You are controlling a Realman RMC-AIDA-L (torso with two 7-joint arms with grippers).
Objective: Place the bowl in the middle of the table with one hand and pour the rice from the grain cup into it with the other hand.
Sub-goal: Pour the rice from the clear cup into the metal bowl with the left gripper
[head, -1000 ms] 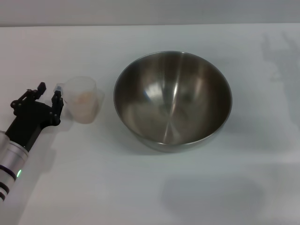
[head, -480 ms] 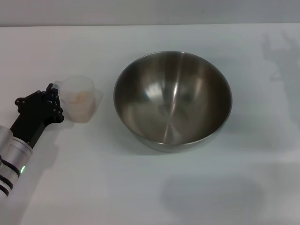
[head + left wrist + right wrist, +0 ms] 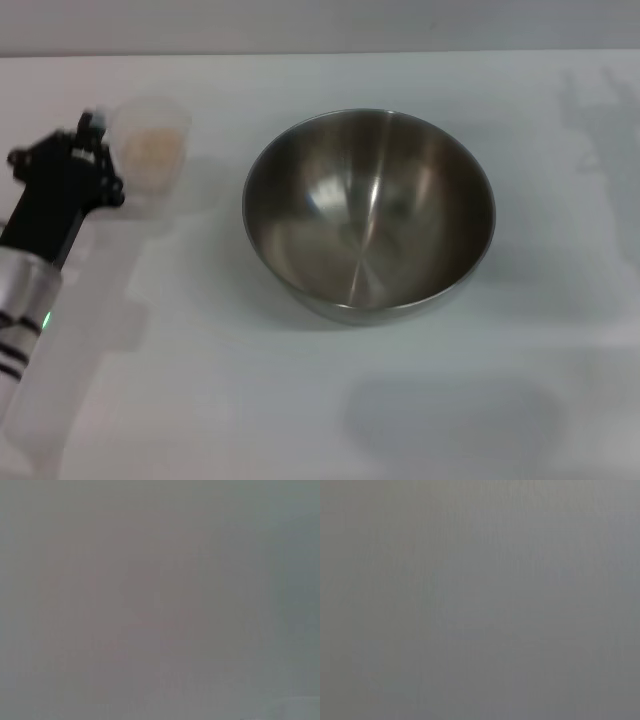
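Note:
The large shiny steel bowl [image 3: 368,212] stands upright on the white table [image 3: 300,400], near its middle, and is empty. My left gripper [image 3: 97,155] is shut on the handle side of the small clear grain cup [image 3: 150,148] and holds it up off the table, to the left of the bowl. Pale rice [image 3: 152,150] shows inside the cup. The cup looks upright. The right gripper is out of view. Both wrist views show only plain grey.
The left arm's black and silver wrist [image 3: 35,270] reaches in from the lower left. Shadows fall on the table at the far right and in front of the bowl.
My left gripper closed on the cup's handle side and lifted the cup off the table, up and slightly left in the head view. The bowl has not moved.

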